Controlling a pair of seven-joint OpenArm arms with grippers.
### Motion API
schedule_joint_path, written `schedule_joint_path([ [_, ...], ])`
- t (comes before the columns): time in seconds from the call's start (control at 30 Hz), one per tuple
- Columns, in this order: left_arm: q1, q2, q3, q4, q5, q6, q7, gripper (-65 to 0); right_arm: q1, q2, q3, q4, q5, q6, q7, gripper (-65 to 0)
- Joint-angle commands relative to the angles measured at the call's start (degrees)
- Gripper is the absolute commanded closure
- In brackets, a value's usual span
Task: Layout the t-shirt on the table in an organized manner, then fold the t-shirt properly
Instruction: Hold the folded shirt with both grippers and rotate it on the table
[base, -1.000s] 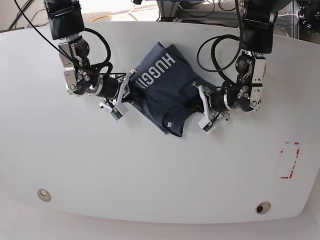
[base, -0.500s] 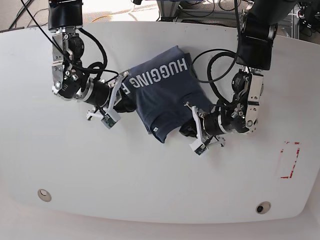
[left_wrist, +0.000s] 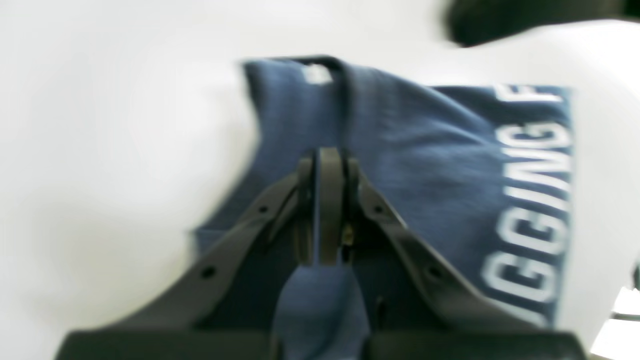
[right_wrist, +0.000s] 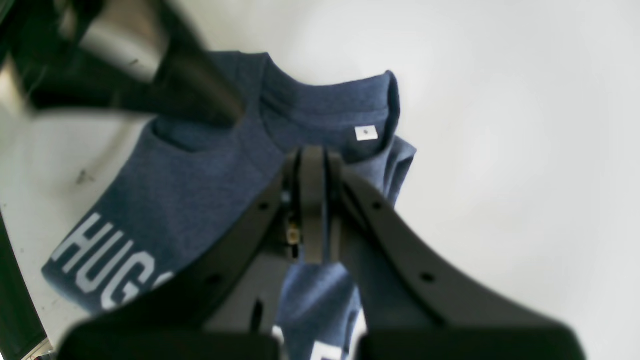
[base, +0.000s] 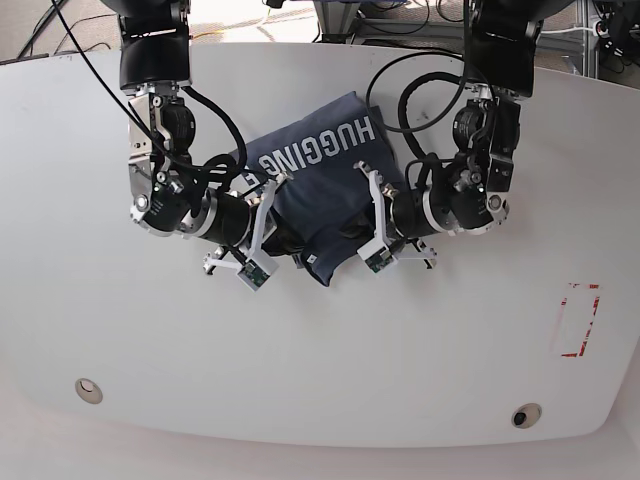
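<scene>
Layout step, not folding yet. Left gripper (left_wrist: 325, 210) is shut and empty above the navy t-shirt (base: 310, 180); cloth lies below its jaws, white lettering (left_wrist: 535, 200) to its right. Right gripper (right_wrist: 312, 205) is likewise shut and empty above the cloth, collar tag (right_wrist: 366, 133) just beyond its tips. Shirt lies bunched between both on the white table (base: 320, 350). Next: likely grip the cloth to arrange it.

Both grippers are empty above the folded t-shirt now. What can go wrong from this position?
1. The left gripper and right gripper are empty, close together above the t-shirt; once they grip it, uneven pulling may twist it rather than spread it.
2. The cloth is bunched between them, so hidden layers may be caught.
3. The two arms nearly meet above the table and could collide.
</scene>
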Motion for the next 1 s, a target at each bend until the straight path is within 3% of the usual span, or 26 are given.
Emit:
schedule_joint_path([
  [0.0, 1.45, 0.65, -0.41, 1.31, -0.57, -0.03, -0.86, 0.0, 0.85, -0.70, -1.05, -1.33, -1.85, 0.34, 4.95, -0.5],
  [0.2, 5.32, 1.35, -0.59, -0.54, -0.49, -0.03, -1.21, 0.0, -0.12, -1.05, -2.72, -7.66, -4.49, 0.34, 10.93, -0.5],
  [0.5, 4.53, 0.21, -0.76, -9.42, -0.49, -0.03, -2.97, 0.0, -1.87, -0.61, -2.54, -15.22, -4.93, 0.34, 17.43, -0.3],
  [0.67, 3.21, -1.46, -0.32, -14.16, -0.49, -0.03, -8.86, 0.0, -4.16, 1.14, -2.54, -15.49, -4.67, 0.34, 18.49, -0.3],
  [0.97, -1.19, -2.96, -0.59, -17.68, -0.49, -0.03, -9.21, 0.0, -9.96, 2.20, -2.37, -9.60, -4.58, 0.34, 18.40, -0.3],
])
